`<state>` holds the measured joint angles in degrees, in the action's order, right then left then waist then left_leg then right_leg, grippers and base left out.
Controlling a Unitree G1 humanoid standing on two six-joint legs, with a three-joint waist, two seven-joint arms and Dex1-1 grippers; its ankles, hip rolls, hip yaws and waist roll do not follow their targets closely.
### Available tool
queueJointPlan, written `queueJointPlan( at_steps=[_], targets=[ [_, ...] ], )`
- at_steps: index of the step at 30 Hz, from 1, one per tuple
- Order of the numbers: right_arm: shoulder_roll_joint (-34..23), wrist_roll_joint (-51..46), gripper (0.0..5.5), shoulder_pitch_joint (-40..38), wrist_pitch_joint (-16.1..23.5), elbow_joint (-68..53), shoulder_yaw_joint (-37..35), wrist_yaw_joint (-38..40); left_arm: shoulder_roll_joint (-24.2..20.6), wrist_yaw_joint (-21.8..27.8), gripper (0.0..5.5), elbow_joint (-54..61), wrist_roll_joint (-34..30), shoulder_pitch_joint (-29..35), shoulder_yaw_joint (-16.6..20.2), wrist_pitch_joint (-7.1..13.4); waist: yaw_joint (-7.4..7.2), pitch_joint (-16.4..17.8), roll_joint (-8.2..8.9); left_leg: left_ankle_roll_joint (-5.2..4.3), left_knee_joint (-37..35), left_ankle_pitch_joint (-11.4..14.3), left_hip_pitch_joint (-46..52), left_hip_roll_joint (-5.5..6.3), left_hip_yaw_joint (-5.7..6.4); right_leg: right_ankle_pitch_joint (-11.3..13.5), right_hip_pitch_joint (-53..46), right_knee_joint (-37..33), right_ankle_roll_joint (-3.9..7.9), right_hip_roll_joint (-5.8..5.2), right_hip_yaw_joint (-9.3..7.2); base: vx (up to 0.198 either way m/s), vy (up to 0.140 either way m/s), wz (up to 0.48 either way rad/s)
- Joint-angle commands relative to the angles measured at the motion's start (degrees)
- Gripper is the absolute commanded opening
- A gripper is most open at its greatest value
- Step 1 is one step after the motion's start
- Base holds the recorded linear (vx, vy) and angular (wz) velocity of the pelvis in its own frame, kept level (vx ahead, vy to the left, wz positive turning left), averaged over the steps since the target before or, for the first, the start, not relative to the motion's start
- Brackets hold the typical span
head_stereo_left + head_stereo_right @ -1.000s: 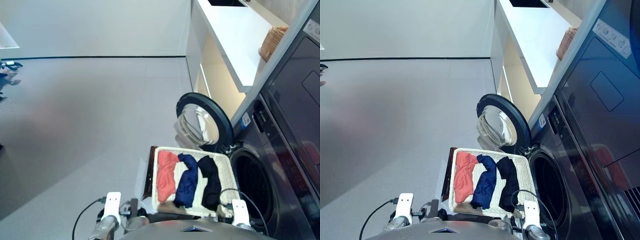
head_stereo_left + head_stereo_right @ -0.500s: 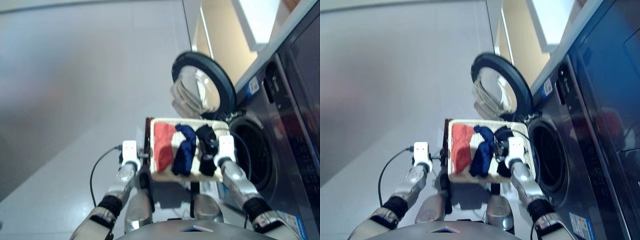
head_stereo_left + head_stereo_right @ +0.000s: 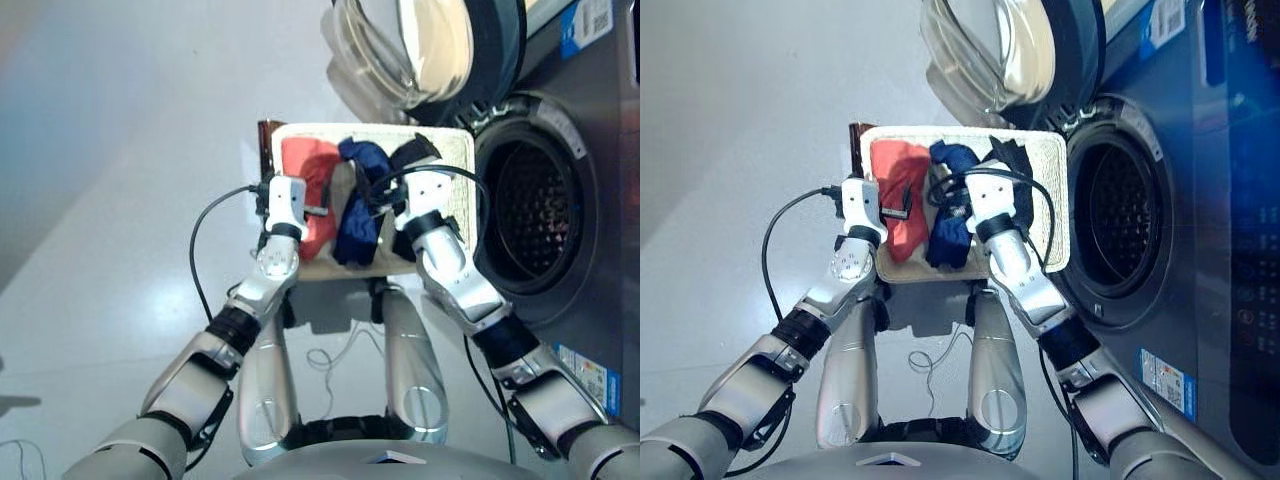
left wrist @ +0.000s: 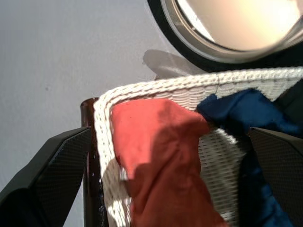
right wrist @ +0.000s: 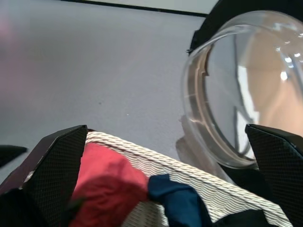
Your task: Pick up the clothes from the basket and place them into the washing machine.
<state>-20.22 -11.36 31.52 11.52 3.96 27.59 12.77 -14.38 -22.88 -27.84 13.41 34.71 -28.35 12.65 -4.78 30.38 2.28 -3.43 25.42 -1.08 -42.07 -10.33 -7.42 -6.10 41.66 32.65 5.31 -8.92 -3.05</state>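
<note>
The cream-white wicker basket stands by the washing machine's open drum mouth. In it lie the clothes: a coral-red piece, a navy one and a black one. My left gripper hangs open over the coral-red piece at the basket's left rim, one black finger outside the rim. My right gripper is open above the basket's near side, over the navy and black pieces. Neither holds anything.
The round glass porthole door stands swung open just beyond the basket's far rim. A dark brown stand shows at the basket's left edge. Black cables loop off both wrists. Grey floor lies to the left.
The head camera has tilted down towards the basket. Both arms have reached forward from the basket's near edge to over the clothes. The three garments lie as before.
</note>
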Motion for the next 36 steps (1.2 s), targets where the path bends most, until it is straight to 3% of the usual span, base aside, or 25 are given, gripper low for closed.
queueJointPlan(
  at_steps=[1,3,9,19,25,26,36],
  targets=[
    [2.7,1.4,5.5,3.2,4.5,-7.5,0.6,1.5,0.9,-2.4,5.5,3.2,-2.0,3.5,-1.7,2.9,-0.84,-0.6,-0.04,-1.99,8.5,8.5,-1.0,-1.26,1.06,-0.2,3.4,2.6,2.37,-0.46,0.5,0.0,0.0,0.0],
    [3.3,1.6,5.5,4.9,4.9,-7.4,1.5,1.4,0.0,-3.5,5.5,3.0,-5.4,5.4,-2.3,2.5,-0.86,-0.6,0.19,-1.87,10.2,8.8,-4.4,-1.26,1.47,-0.7,6.9,4.4,2.17,-0.26,0.88,0.0,0.0,0.0],
    [5.1,0.7,5.5,8.1,5.1,-6.6,3.3,1.6,1.3,-5.1,5.5,-0.9,-2.9,8.2,-1.9,2.6,-1.02,-0.6,0.25,-1.81,11.3,8.7,-8.9,-1.07,2.39,-1.1,11.3,5.7,2.05,-0.1,0.92,0.0,0.0,0.0],
    [6.7,-1.8,5.5,11.2,5.4,-6.5,5.8,1.3,2.2,-5.2,5.5,-12.9,4.6,13.1,0.1,1.9,-2.08,-0.6,1.22,-2.15,13.9,8.7,-14.4,-1.68,2.98,-1.2,17.6,8.5,1.82,0.49,1.96,0.0,0.0,0.0],
    [6.8,-3.8,5.5,11.9,5.3,-6.9,7.4,1.2,4.4,-4.8,5.5,-18.9,13.0,15.6,2.3,1.9,-2.92,-0.6,1.69,-2.5,13.9,8.4,-15.9,-2.08,3.21,-0.9,19.1,8.2,1.71,0.79,2.22,0.014,-0.003,-0.015],
    [6.7,-4.4,5.5,11.4,5.2,-7.2,7.6,1.1,4.9,-4.4,5.5,-19.7,14.9,15.5,2.5,1.8,-2.92,-0.6,1.6,-2.88,14.9,10.5,-15.0,-2.22,3.38,-3.0,18.4,9.3,1.93,0.83,2.16,0.085,-0.016,-0.066],
    [5.7,-6.9,5.5,11.4,4.8,-7.7,8.4,0.6,5.9,-3.4,5.5,-23.2,19.1,16.4,3.2,0.7,-3.09,-0.6,1.33,-2.96,16.7,10.8,-16.2,-2.27,3.99,-3.5,19.7,11.4,1.72,1.12,2.61,0.009,-0.002,-0.005]
  ],
)
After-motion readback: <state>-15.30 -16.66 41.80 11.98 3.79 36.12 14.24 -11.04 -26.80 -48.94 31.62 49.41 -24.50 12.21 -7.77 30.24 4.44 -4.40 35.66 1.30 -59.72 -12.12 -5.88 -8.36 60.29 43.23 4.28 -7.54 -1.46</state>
